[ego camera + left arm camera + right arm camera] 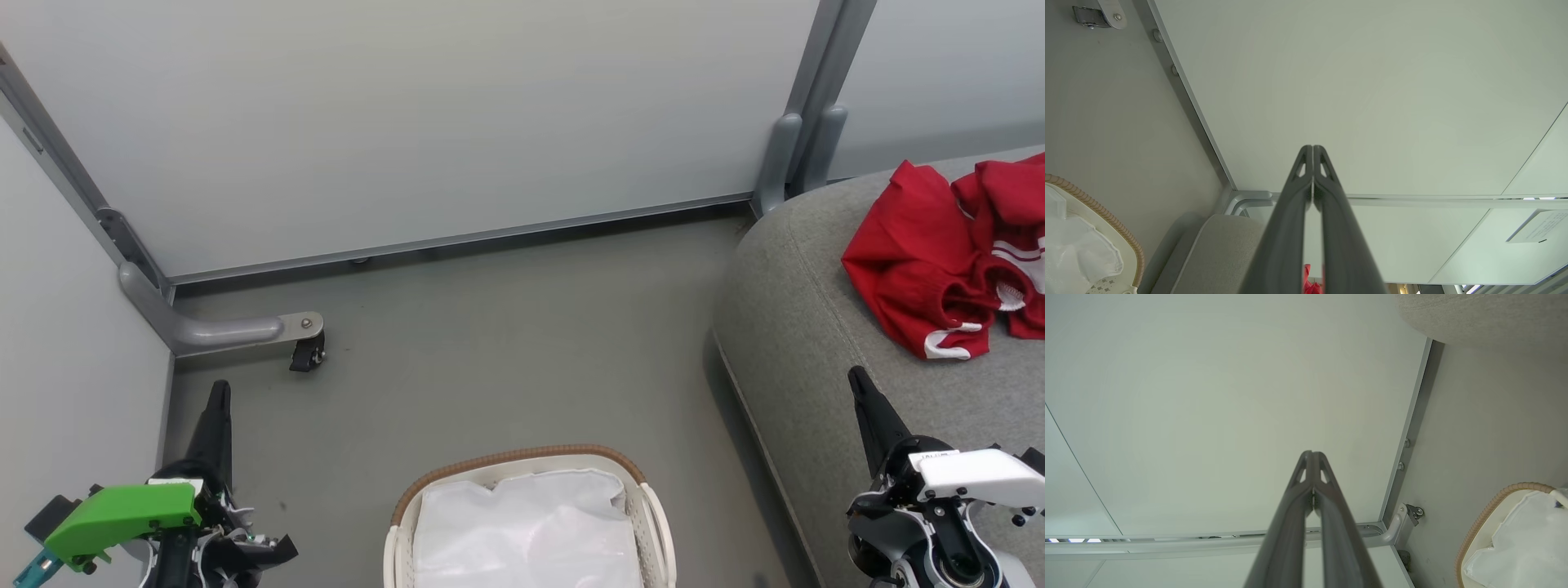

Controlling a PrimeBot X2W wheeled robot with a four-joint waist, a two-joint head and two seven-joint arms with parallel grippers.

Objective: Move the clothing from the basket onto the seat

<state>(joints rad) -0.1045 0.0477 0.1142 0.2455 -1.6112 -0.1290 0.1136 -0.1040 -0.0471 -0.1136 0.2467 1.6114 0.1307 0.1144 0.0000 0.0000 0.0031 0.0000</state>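
Red clothing (947, 261) with white striped trim lies crumpled on the grey seat (808, 343) at the right. A sliver of that red clothing (1312, 283) shows between my left fingers. The white basket (649, 506) with a brown woven rim stands on the floor at the bottom centre, holding a thin white liner sheet (522, 523). My left gripper (218, 392) is shut and holds nothing, low at the left of the basket. My right gripper (857, 380) is shut and holds nothing, over the seat's front part, below the clothing. The basket rim (1106, 214) and rim (1490, 508) appear at the wrist views' edges.
Pale partition panels (408, 122) wall the floor behind and at the left. A grey panel foot with a black caster (306, 351) juts onto the floor at the left. A grey post base (796, 155) stands by the seat's far corner. Open grey floor (506, 351) lies between.
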